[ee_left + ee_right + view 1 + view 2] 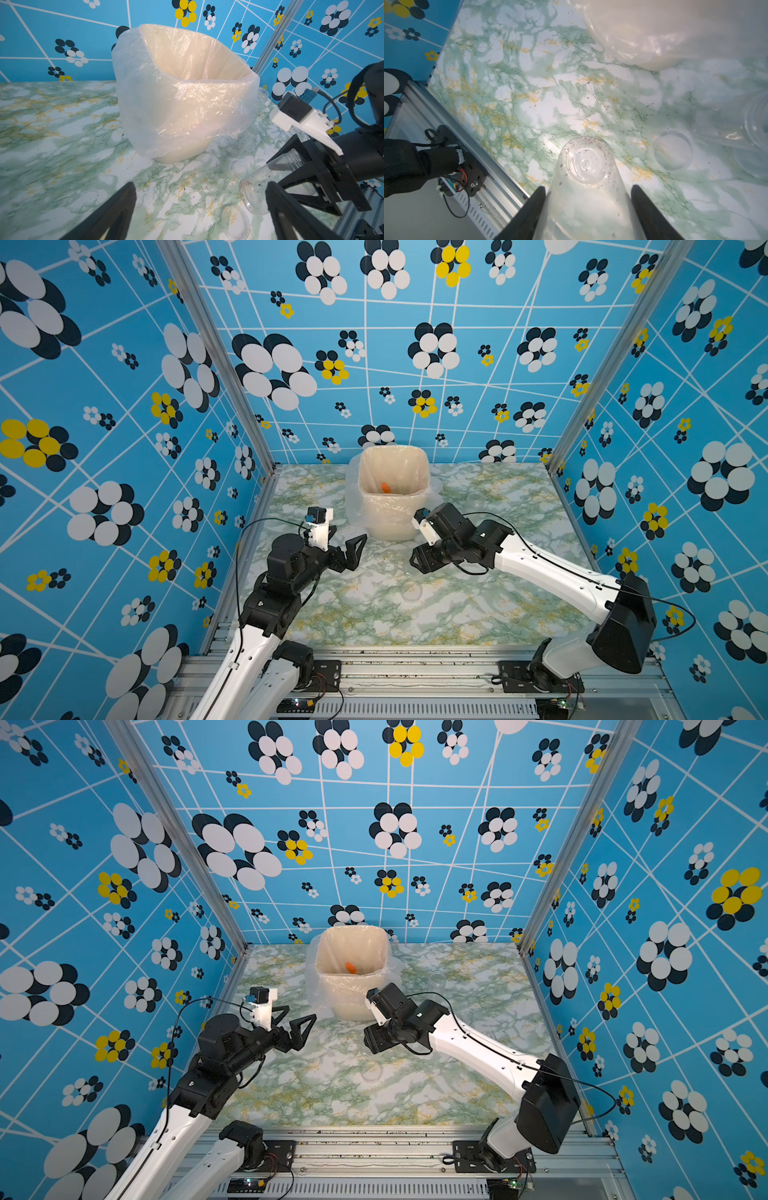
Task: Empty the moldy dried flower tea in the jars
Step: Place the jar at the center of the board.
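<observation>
Right gripper (588,187) — fingers clamped on a clear jar (585,164), base pointing away from the palm; tea (572,143) only as specks on its wall. Lid (672,150) lies on the table (529,104) just past the fingertips. Left wrist view: left gripper (199,187) spread wide, empty, bin (166,104) ahead of it. In both top views the grippers face each other just short of the bin — orange piece (386,487) inside.

Bright even light, faint shadows, warped edges, blurry near foreground
</observation>
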